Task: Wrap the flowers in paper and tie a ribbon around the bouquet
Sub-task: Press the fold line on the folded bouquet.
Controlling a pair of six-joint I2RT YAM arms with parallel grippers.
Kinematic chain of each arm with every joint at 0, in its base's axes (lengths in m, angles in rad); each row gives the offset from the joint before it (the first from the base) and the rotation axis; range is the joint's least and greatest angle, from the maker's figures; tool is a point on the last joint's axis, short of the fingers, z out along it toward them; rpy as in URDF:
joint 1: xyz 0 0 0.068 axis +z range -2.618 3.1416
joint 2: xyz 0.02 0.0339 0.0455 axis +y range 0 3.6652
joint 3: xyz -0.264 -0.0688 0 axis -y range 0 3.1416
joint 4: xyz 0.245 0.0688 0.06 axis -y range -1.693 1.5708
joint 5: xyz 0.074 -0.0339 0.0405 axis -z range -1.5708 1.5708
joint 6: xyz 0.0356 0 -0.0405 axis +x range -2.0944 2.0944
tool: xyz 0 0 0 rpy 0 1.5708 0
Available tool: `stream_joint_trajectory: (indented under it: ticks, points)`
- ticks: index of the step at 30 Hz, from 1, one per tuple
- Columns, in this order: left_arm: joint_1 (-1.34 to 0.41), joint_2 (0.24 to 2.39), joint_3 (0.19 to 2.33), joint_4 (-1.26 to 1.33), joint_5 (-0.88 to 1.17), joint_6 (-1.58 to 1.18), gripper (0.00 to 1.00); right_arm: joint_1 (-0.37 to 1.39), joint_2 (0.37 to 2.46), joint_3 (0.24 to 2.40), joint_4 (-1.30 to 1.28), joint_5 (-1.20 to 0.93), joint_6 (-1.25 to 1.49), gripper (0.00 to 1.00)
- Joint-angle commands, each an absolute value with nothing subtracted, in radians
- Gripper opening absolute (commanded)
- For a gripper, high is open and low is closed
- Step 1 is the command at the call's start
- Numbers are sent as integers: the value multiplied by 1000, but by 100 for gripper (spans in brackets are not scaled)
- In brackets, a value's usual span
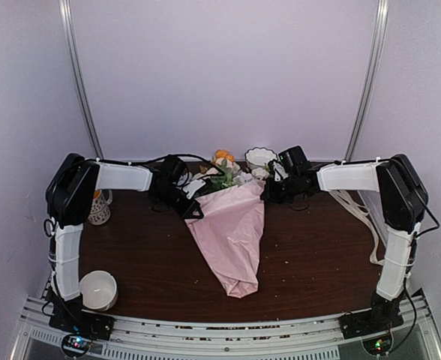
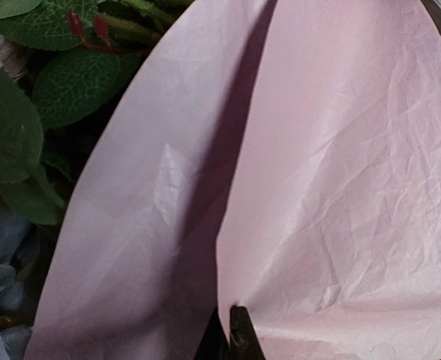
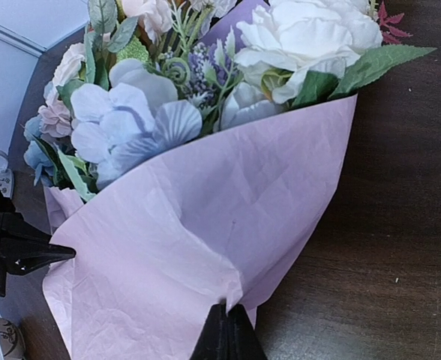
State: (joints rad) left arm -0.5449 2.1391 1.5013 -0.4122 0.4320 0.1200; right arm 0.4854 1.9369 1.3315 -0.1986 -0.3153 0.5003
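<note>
At the wrists, left fingers (image 2: 241,339) and right fingers (image 3: 226,337) are pressed together at the paper (image 3: 205,225) edge, tips unclear overhead.

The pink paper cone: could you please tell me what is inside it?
The flowers: blue, white and pale pink blooms with green leaves show at the open top of the paper. Their stalks lower inside are covered by the paper and cannot be seen.

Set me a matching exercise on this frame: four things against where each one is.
1 paper
2 flowers
3 ribbon
4 plain bowl

A beside the base of the left arm
B sticking out of the cone's far end
C loose on the right side of the table
D rolled into a cone, mid-table

Pairs: 1-D, 2-B, 3-C, 4-A
</note>
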Motion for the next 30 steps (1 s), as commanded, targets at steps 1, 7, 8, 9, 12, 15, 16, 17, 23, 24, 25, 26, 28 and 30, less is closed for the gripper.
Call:
stream_joint_trajectory:
  ticks: [1,7,8,9,12,15,16,17,23,24,25,26,28,30]
  points:
    - [-533,2167,1516,-466,355,151,0,454,1940,1353,-181,-236,494,0]
    - [-533,2179,1527,-464,368,141,0,431,1992,1452,-252,-174,412,3]
    - [-533,2183,1533,-472,369,141,0,432,2001,1486,-291,-169,388,5]
    - [-533,2186,1541,-480,373,142,0,433,2005,1517,-325,-171,364,10]
    - [-532,2191,1545,-484,386,143,0,449,1955,1555,-424,-135,309,26]
    - [-533,2195,1549,-483,401,140,0,518,1834,1479,-434,-26,254,33]
    - [-533,2196,1552,-484,404,142,0,549,1799,1430,-417,-15,242,33]
    - [-534,2199,1556,-487,408,142,0,597,1771,1392,-381,-31,228,32]
    - [-532,2206,1571,-499,408,139,0,809,1815,1351,-397,-131,180,14]
    - [-532,2207,1572,-501,408,137,0,827,1840,1357,-425,-123,181,11]
    - [-532,2208,1575,-503,407,137,0,840,1861,1358,-446,-115,184,8]
    - [-533,2210,1577,-506,406,135,0,853,1880,1351,-467,-103,192,6]
    - [-533,2212,1584,-515,398,134,0,886,1888,1337,-515,-66,205,3]
    - [-533,2213,1589,-522,387,130,0,936,1890,1318,-566,-28,204,2]
